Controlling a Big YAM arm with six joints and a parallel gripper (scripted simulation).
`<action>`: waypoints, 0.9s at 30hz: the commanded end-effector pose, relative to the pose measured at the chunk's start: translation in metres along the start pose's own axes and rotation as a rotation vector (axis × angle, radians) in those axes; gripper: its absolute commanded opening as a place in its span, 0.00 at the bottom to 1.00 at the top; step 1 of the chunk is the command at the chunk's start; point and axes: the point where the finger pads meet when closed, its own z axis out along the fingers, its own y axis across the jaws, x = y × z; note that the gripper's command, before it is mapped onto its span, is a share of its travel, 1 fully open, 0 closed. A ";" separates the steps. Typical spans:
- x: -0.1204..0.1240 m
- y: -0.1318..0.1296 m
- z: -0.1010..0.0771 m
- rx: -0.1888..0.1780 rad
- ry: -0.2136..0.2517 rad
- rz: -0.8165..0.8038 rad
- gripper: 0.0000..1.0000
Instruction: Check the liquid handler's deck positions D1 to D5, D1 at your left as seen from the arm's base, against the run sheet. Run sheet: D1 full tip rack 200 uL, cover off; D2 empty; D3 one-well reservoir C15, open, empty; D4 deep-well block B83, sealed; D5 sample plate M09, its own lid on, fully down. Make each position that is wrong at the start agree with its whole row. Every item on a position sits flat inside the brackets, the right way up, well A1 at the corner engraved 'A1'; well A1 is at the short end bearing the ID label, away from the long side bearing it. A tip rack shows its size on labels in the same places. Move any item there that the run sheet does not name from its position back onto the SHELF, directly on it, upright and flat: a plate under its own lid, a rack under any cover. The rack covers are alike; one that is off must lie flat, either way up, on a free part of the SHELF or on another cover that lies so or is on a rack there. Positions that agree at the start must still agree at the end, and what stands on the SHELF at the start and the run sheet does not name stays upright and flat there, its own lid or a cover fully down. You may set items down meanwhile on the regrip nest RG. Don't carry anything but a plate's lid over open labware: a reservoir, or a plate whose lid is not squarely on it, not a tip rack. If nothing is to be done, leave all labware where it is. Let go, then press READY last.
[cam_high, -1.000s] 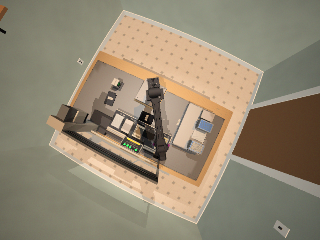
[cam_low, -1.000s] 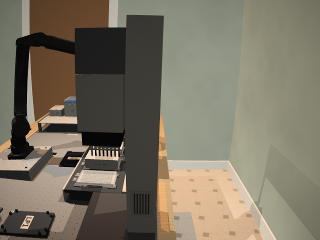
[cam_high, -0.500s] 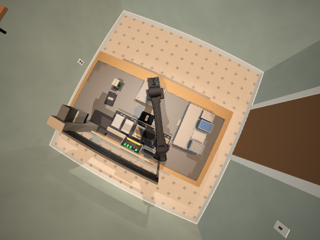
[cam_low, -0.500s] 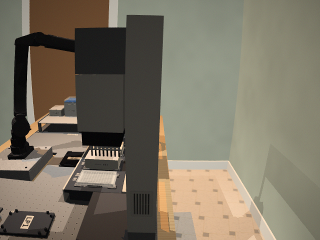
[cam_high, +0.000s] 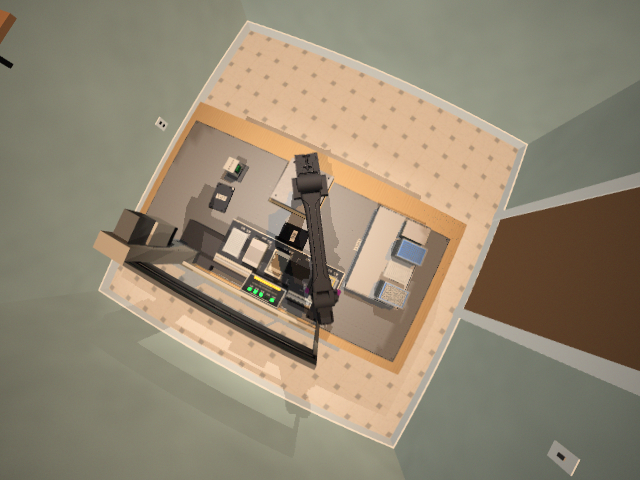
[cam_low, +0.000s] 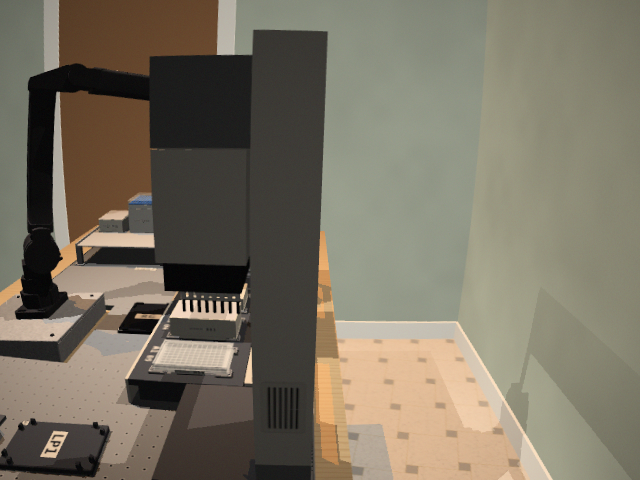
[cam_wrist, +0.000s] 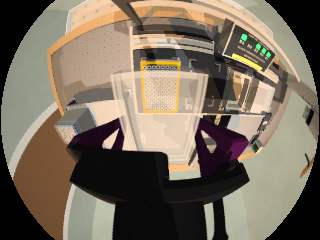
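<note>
Grips a translucent rack cover (cam_wrist: 127, 103) flat, end effector (cam_wrist: 160, 139) clamped wide across it, high above the table (cam_high: 206, 155); probably kept level and aloft for carrying toward the SHELF (cam_high: 372, 248).

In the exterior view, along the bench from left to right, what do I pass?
Arm base → black nest → well plate on the deck → grey handler column → bench's wooden edge → tiled floor.
</note>
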 end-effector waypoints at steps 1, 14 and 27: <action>-0.017 0.002 -0.042 -0.040 -0.067 -0.001 0.00; -0.016 0.001 -0.062 -0.041 -0.070 -0.001 0.00; -0.015 0.000 -0.065 -0.029 -0.051 0.000 0.00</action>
